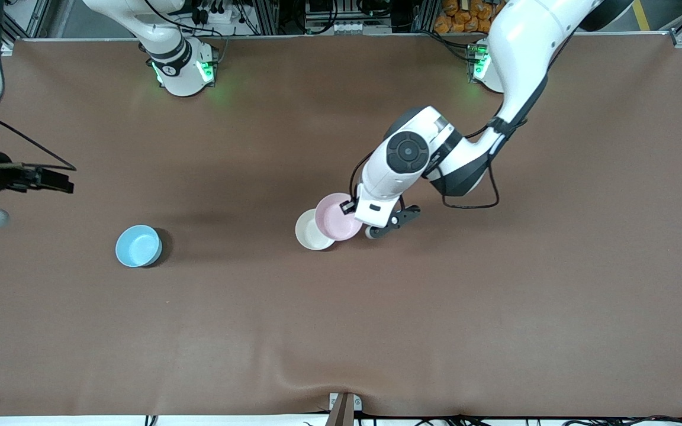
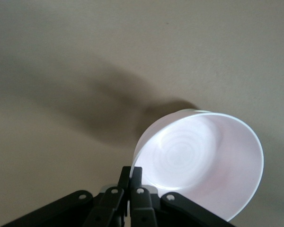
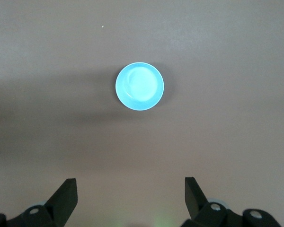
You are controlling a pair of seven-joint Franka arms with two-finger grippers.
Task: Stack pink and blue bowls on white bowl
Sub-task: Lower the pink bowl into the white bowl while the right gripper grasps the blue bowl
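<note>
Left end effector (image 2: 131, 177), arm bent low, grips pink bowl (image 1: 337, 216) seemingly over white bowl (image 1: 309, 232); right end effector (image 3: 130, 194) released.

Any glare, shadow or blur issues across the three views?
Front view: soft shadows beside the blue bowl; green base-light spill on the table. Left wrist view: pink bowl washed out to near white, a broad dark shadow next to it. Right wrist view: blue bowl has a bright highlight, pincer fingers soft.
</note>
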